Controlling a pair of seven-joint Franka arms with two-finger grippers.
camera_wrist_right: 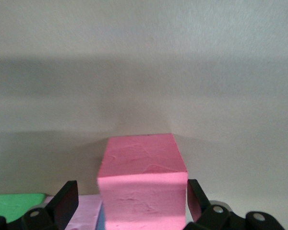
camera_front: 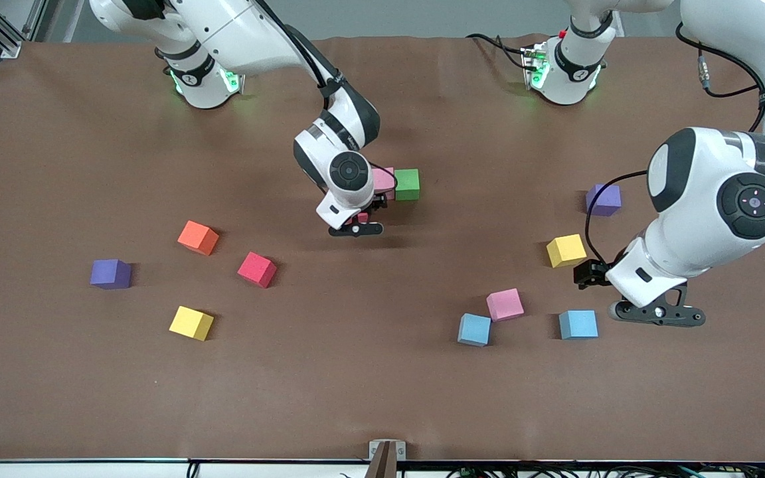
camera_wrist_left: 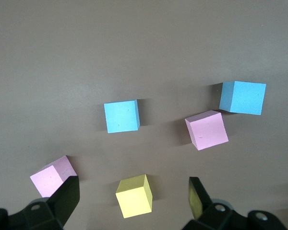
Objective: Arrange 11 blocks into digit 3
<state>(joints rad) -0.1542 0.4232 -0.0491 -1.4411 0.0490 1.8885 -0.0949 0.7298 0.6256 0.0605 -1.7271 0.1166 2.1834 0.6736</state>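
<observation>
While the grey floor and a metal frame (camera_front: 4, 30) show past its twelve o'clock edge, a brown mat (camera_front: 382, 398) covers the whole table, with twelve taken at the robots' bases in the front view. Matte foam cubes of equal size lie on it. Just toward twelve from the centre a green block (camera_front: 407, 184) sits with a pink block (camera_front: 383, 180) touching its nine o'clock face, and a blue block touching the pink one's other side. At that row's seven o'clock the right gripper (camera_front: 356, 224) is low, its fingers (camera_wrist_right: 65, 203) spread wide around a red block (camera_wrist_right: 143, 184), with a gap on one side. Toward eight o'clock lie orange (camera_front: 198, 237), red (camera_front: 257, 269) and yellow (camera_front: 191, 322) blocks and a purple cube (camera_front: 111, 273), all apart. Toward four o'clock sit a yellow (camera_front: 566, 250), a pink (camera_front: 505, 304) and two blue blocks (camera_front: 474, 329) (camera_front: 578, 324). A second purple cube (camera_front: 603, 199) lies at three. The left gripper (camera_front: 655, 313) hangs wide open and empty over the mat by that yellow.
</observation>
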